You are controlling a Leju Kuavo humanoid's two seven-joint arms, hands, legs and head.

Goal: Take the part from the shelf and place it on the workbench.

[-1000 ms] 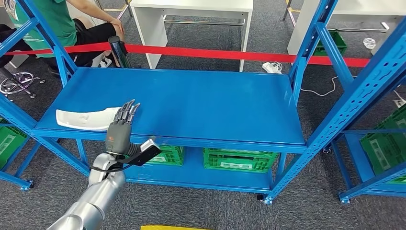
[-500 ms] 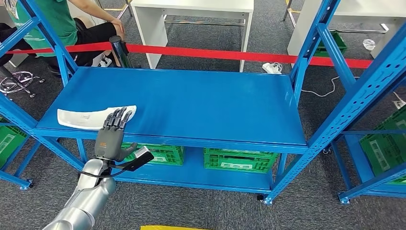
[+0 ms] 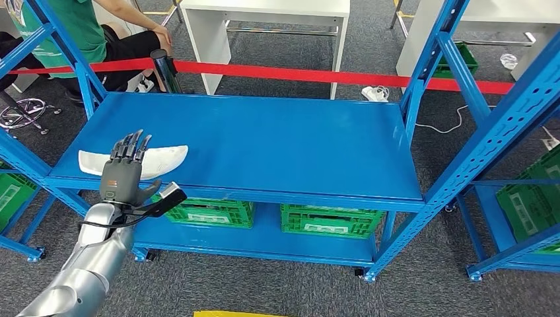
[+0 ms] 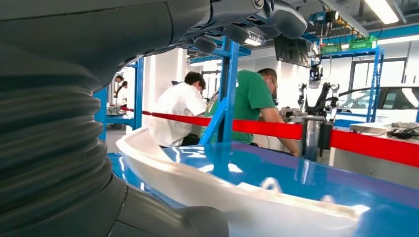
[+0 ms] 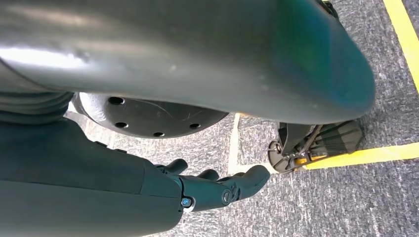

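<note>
From the head view I see my left hand (image 3: 122, 177) raised at the near left edge of the blue metal shelf (image 3: 277, 145). Its fingers (image 3: 130, 146) are stretched out and a little apart, and they hold nothing. They lie in front of the white curved plastic part (image 3: 162, 157), which rests flat on the left near area of the shelf board. From this view I cannot say if the fingers touch the part or only hover over it. Below the shelf board stand green plastic crates (image 3: 330, 220). Behind the shelf runs a red barrier tape (image 3: 297, 74), and a person in a green shirt (image 3: 76, 30) sits at the far left.

In the left wrist view the white part (image 4: 232, 195) is very close under the hand, lying on the blue board. The grey ribbed cover (image 4: 47, 138) takes much of the picture, and dark fingers (image 4: 269, 12) reach out above the part, not closed around it.

In the right wrist view my right hand (image 5: 217, 187) hangs down over the grey carpet floor (image 5: 346, 197). Its fingers are only lightly curled and it holds nothing.

My judgement is that the task is at its beginning: the part is not yet grasped and not lifted. The grasp, the carrying and the placing on the worktop all remain.
</note>
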